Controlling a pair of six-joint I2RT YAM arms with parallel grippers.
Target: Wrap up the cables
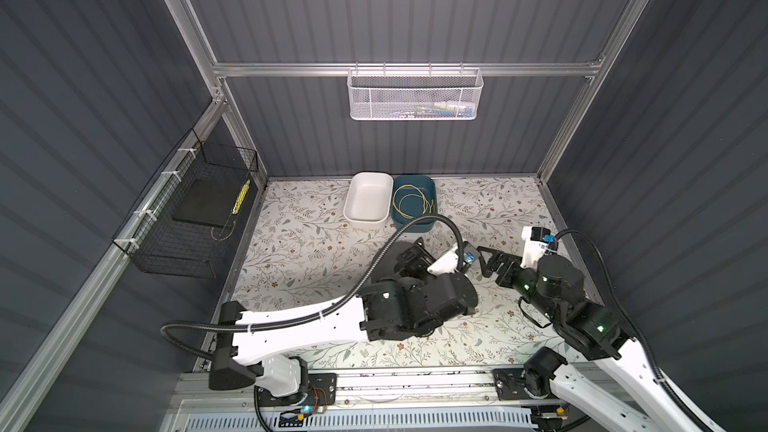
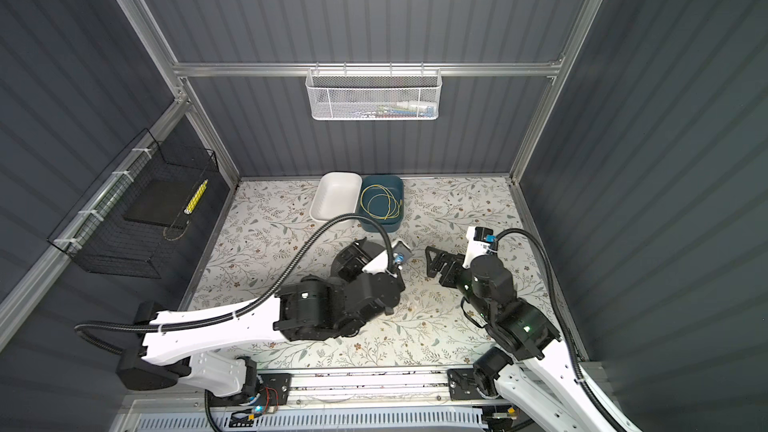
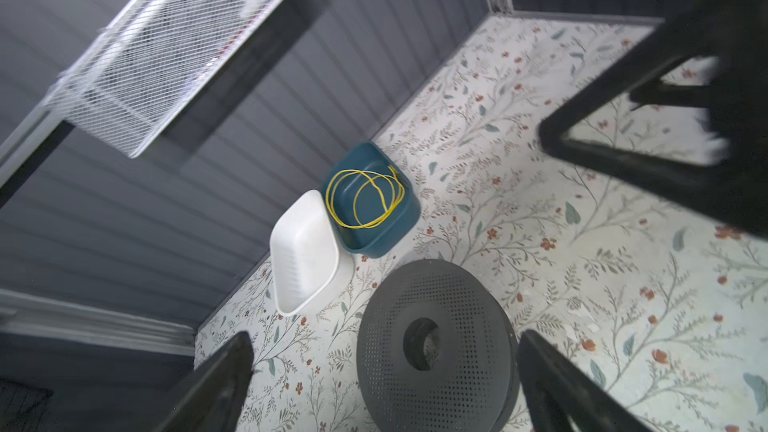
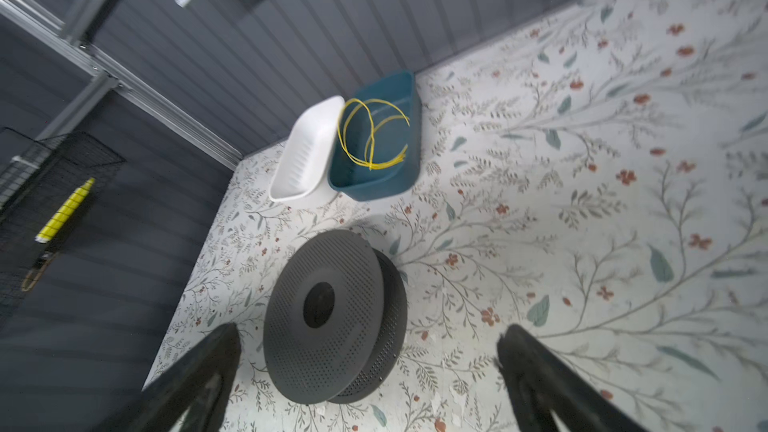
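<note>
A grey perforated spool [image 1: 384,261] [image 3: 457,326] [image 4: 353,276] rests on the floral table mid-scene. The cables are hidden; no thin black cord shows on the spool or the table. My left gripper [image 1: 405,257] [image 2: 353,257] [image 3: 384,340] hangs well above the spool, open, with nothing gripped. My right gripper [image 1: 482,261] [image 2: 430,263] [image 4: 370,330] stands open to the right of the spool, apart from it and pointing at it, empty. One of its fingers [image 3: 623,147] shows in the left wrist view.
A white tray [image 1: 368,218] and a teal bin [image 1: 415,224] holding a yellow wire coil [image 1: 411,201] stand at the back of the table. A black wire basket [image 1: 187,243] hangs on the left wall, a white mesh basket [image 1: 415,95] on the back wall.
</note>
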